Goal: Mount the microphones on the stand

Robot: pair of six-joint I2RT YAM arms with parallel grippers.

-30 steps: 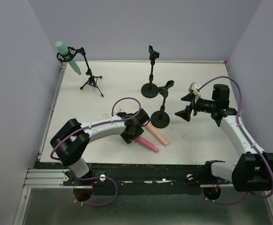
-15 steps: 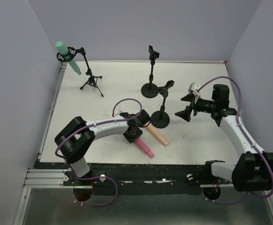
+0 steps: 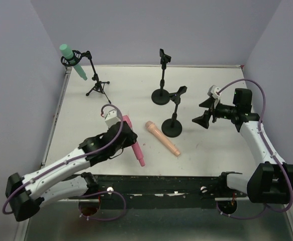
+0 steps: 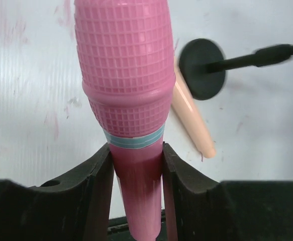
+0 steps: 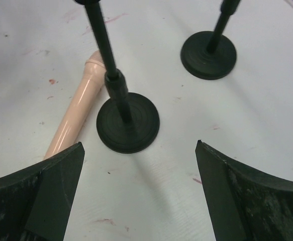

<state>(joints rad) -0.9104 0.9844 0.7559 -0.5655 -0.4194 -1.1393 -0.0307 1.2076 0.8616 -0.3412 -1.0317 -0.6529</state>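
Note:
My left gripper (image 3: 128, 136) is shut on the pink microphone (image 3: 138, 153), holding it just below its head and lifted off the table. In the left wrist view the pink microphone (image 4: 123, 65) stands between my fingers (image 4: 98, 191). The peach microphone (image 3: 162, 138) lies on the table to its right, and also shows in the left wrist view (image 4: 191, 120) and the right wrist view (image 5: 78, 110). The teal-green microphone (image 3: 71, 60) sits in a tripod stand (image 3: 97, 86) at the far left. My right gripper (image 3: 204, 111) is open and empty, right of the near round-base stand (image 3: 173, 120).
A second round-base stand (image 3: 161, 80) with an empty clip stands behind the near one; its base also shows in the right wrist view (image 5: 208, 54). The near stand's base (image 5: 127, 122) lies ahead of my right fingers. Grey walls enclose the white table on three sides.
My left arm has moved up and slightly to the left with the pink microphone, lifting it away from the peach one. My right gripper has shifted slightly right.

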